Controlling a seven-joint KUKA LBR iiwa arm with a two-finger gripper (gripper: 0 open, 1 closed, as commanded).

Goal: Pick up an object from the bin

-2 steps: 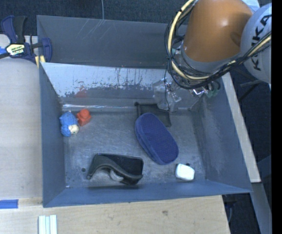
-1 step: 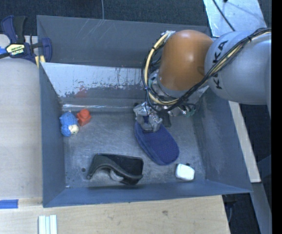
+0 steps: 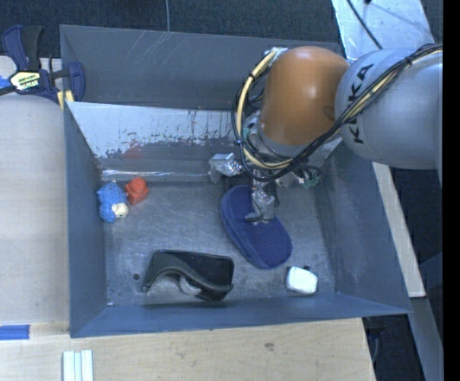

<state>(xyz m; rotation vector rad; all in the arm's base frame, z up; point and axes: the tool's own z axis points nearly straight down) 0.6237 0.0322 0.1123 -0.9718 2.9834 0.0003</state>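
My gripper (image 3: 260, 210) hangs under the orange wrist cover, its fingertips down on the upper part of a dark blue oval pad (image 3: 257, 232) lying in the right half of the bin. The tips sit close together against the pad's surface. A small white block (image 3: 301, 279) lies near the front wall, just below the pad's lower end. A crumpled silvery piece (image 3: 224, 167) by the back wall is part of the gripper.
A black curved tool with a handle (image 3: 191, 274) lies along the front wall at the centre. At the left sit a blue and yellow toy (image 3: 111, 202) and a small orange-red piece (image 3: 137, 190).
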